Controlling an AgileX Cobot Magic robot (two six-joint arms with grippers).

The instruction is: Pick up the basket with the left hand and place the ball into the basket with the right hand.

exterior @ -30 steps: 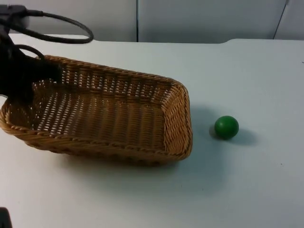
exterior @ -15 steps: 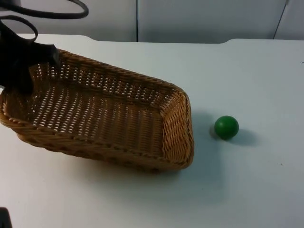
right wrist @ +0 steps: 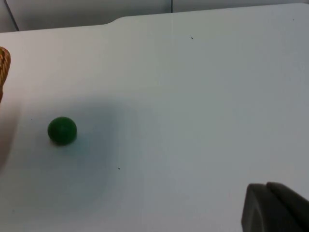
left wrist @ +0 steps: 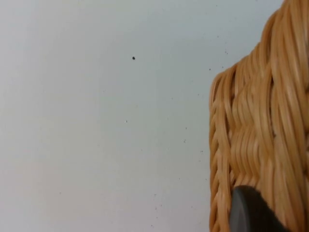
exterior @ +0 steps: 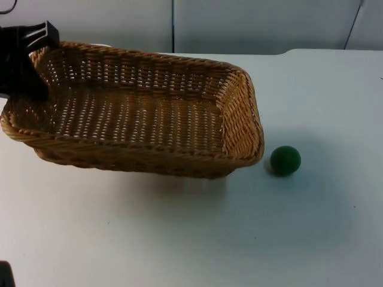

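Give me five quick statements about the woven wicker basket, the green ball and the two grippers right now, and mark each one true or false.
1. The green ball lies inside the woven wicker basket. False: it rests on the white table top, beside the basket's right end.
2. The left gripper holds the basket at its left rim. True.
3. The basket is empty. True.
4. The right gripper is shut on the ball. False: the ball lies apart from it on the table.
5. The basket is made of blue plastic. False: it is tan woven wicker.
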